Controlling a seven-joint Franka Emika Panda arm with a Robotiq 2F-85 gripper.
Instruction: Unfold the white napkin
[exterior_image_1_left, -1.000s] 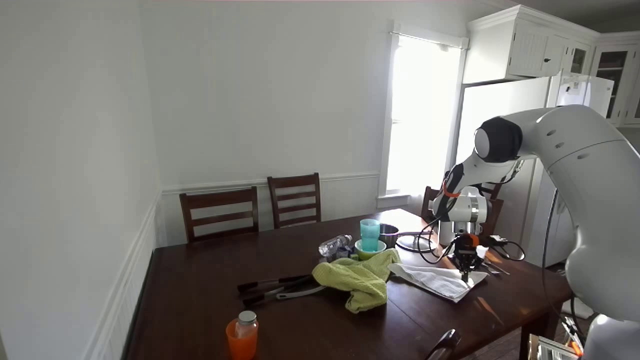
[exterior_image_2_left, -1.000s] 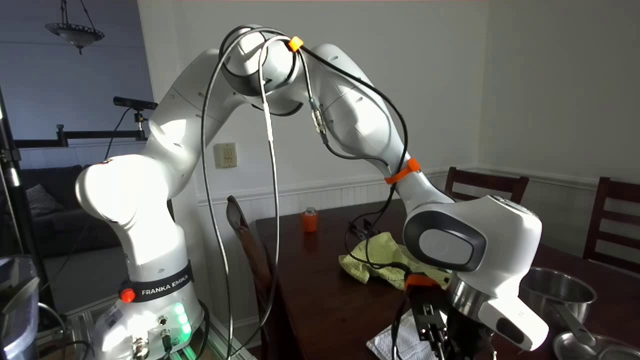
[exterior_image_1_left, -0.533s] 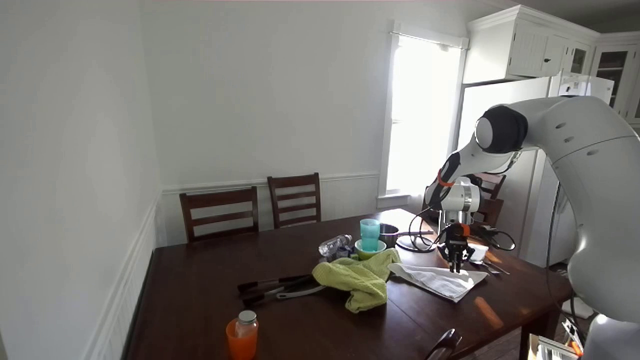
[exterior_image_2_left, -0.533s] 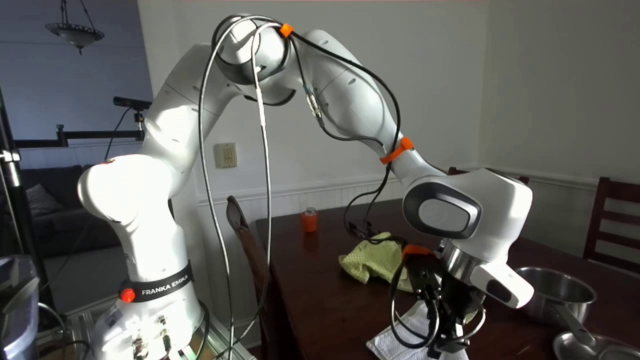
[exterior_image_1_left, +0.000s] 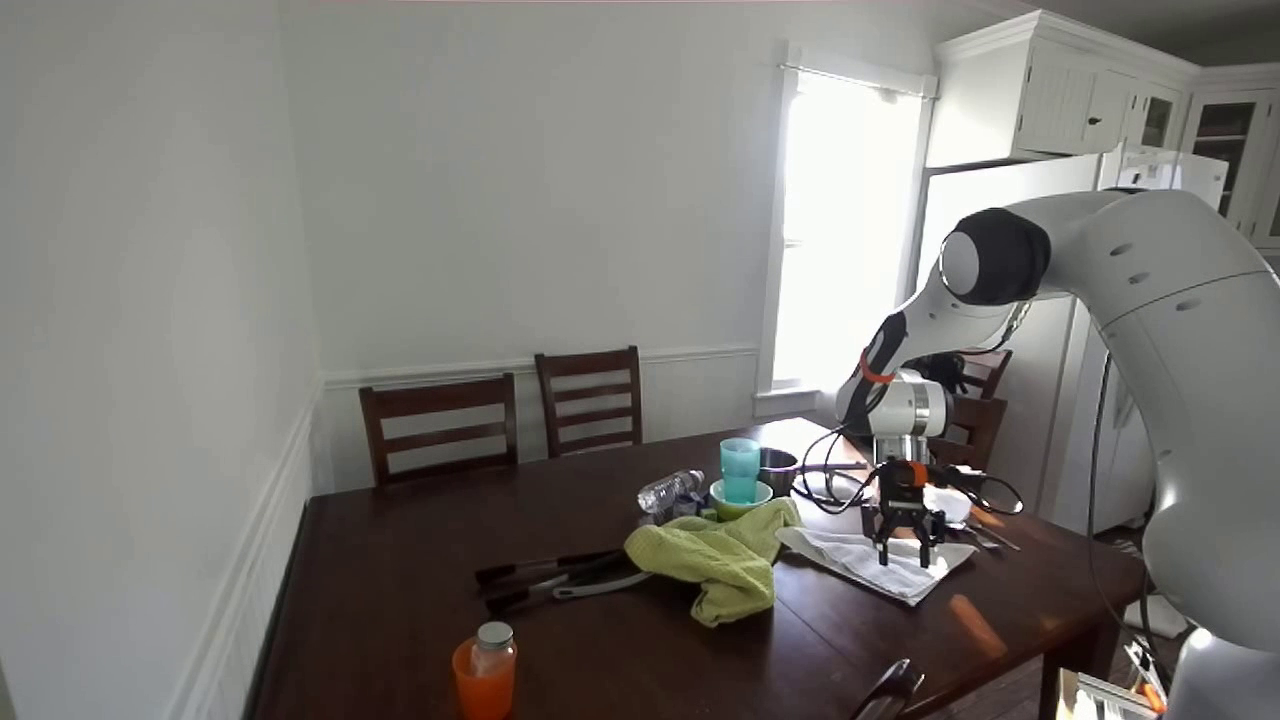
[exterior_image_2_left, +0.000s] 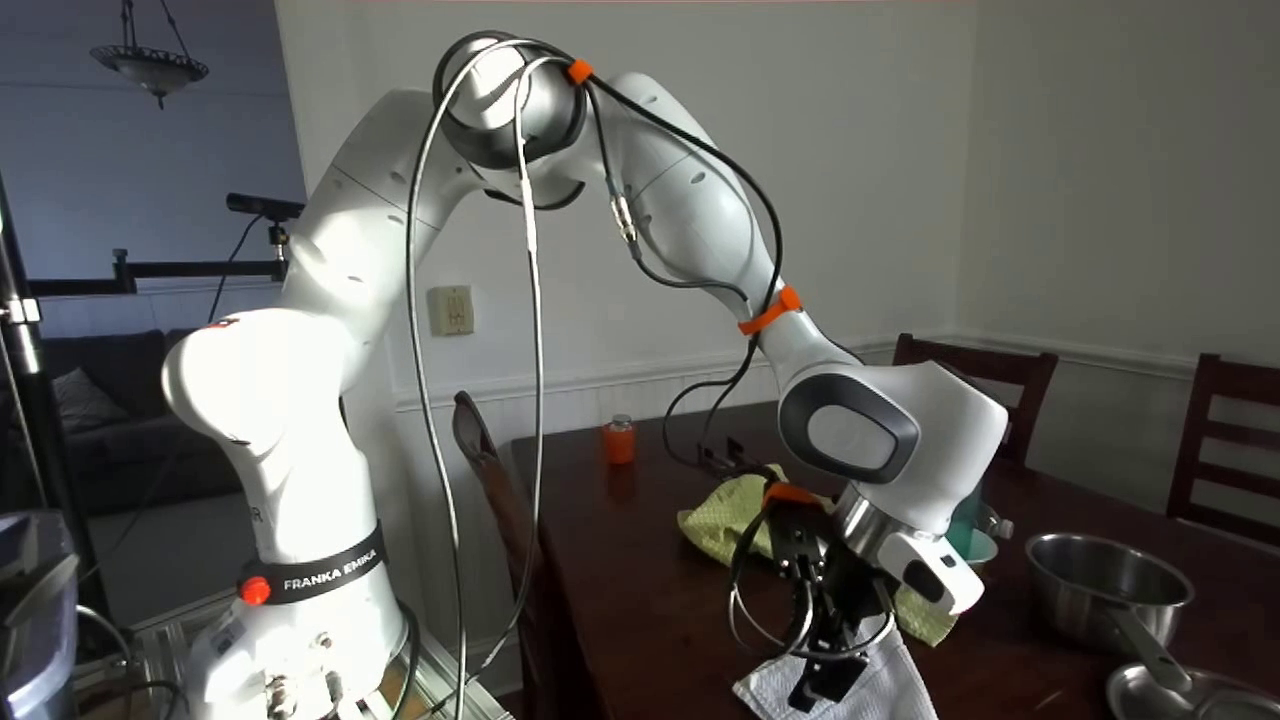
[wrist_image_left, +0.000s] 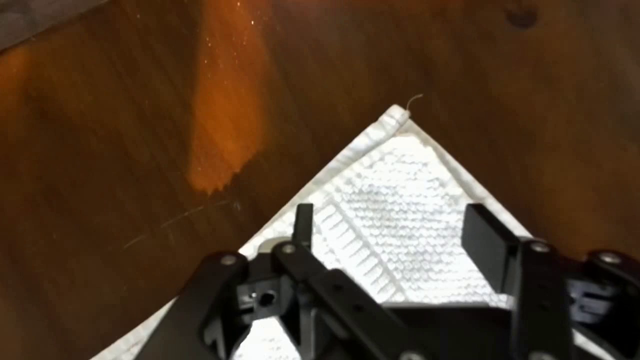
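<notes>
I see the window (exterior_image_1_left: 850, 240) blown out white, the table (exterior_image_1_left: 540, 510) dim. Hard light glares off the arm's shoulder (exterior_image_2_left: 265, 375); in the wrist view a streak of light (wrist_image_left: 227, 100) glows orange, the white napkin (wrist_image_left: 395, 215) overexposes in places, and the gripper (wrist_image_left: 390, 230) seems slightly soft.

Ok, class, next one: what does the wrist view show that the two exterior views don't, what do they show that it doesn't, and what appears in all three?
Only the wrist view: the loose thread at the corner of the white napkin, and the ladder-like woven band near that corner.

Only the exterior views: the yellow-green cloth, the orange cup with a lidded jar in it, the saucepan and the white Franka arm.

Shared: the napkin, the dark wooden table and the gripper, open above the napkin.
</notes>
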